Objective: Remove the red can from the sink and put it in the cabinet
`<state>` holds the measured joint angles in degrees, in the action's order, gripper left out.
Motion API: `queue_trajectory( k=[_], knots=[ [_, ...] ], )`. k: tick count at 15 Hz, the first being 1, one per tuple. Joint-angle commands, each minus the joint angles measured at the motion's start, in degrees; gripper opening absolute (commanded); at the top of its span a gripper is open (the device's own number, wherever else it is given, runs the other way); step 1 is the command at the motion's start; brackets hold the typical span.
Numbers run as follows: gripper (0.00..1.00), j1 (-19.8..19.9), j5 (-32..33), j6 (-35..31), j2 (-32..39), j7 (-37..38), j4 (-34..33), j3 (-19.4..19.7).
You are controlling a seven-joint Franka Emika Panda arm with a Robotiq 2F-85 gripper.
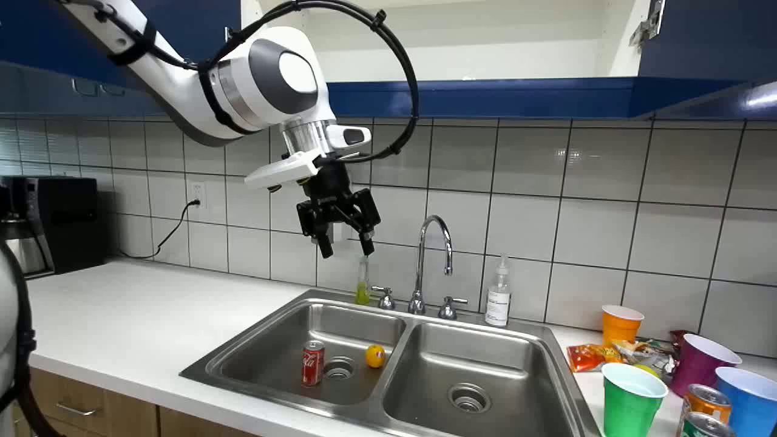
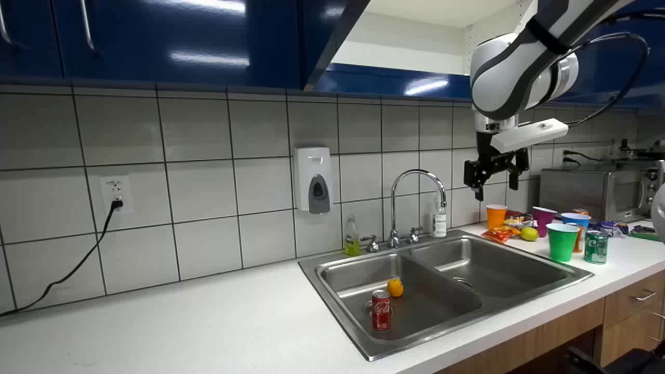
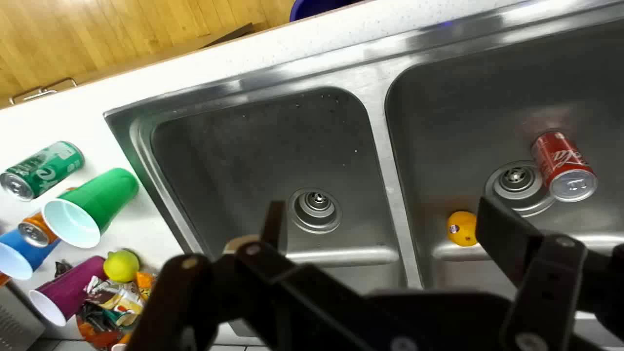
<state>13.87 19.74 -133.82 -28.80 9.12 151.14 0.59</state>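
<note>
The red can [image 1: 312, 363] [image 2: 381, 310] stands upright beside the drain in the left-hand basin of the steel sink [image 1: 394, 364], as both exterior views show it. In the wrist view the red can [image 3: 563, 163] appears at the right, outside the span of the fingers. My gripper [image 1: 347, 250] [image 2: 496, 191] hangs in the air above sink height, near the tiled wall. Its fingers are spread wide, and nothing lies between them in the wrist view [image 3: 382, 214]. Above, the blue cabinet [image 1: 473, 97] is open, showing its white interior.
A small orange fruit [image 1: 375, 356] shares the can's basin. The curved faucet [image 1: 420, 255] rises behind the sink, flanked by a soap bottle [image 1: 498, 297]. Several cups, such as the green cup [image 1: 631, 400], plus cans and snack packets crowd the counter beyond the right-hand basin.
</note>
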Motion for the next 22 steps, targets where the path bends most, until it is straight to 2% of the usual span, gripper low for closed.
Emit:
queue_trajectory(
  k=[1, 10, 22],
  knots=[
    [1.0, -0.4, 0.2, 0.3, 0.0, 0.1, -0.1, 0.4],
    [1.0, -1.0, -0.2, -1.2, 1.3, 0.2, -0.1, 0.3],
    [1.0, -8.7, -10.9, -1.7, 4.2, -4.9, -1.0, 1.3]
  ],
)
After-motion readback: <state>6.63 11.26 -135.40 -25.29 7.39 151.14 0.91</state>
